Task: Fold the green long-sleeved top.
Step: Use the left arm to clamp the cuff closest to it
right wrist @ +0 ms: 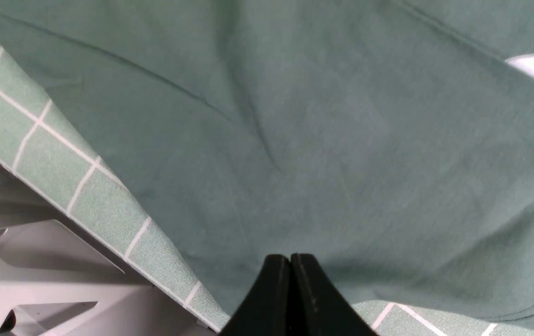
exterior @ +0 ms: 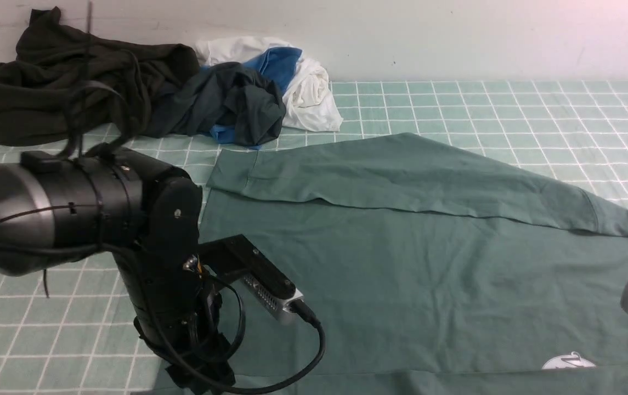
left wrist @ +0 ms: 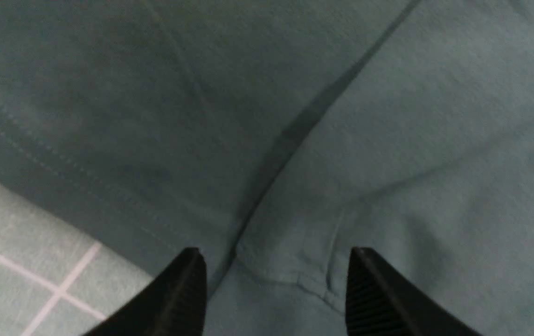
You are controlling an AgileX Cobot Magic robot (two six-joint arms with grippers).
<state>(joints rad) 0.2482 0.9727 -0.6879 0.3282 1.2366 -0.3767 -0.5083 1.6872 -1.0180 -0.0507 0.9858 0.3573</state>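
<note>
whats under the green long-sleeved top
The green long-sleeved top lies spread on the pale checked cloth, which shows beyond its edges. The cloth directly beneath is covered, so whether anything else lies under the top cannot be seen.

no readable text anywhere tbh, just a small white logo print (exterior: 568, 362) on the green top (exterior: 401, 274), near the right pincer (right wrist: 290, 257), too cut off to make out
</note>
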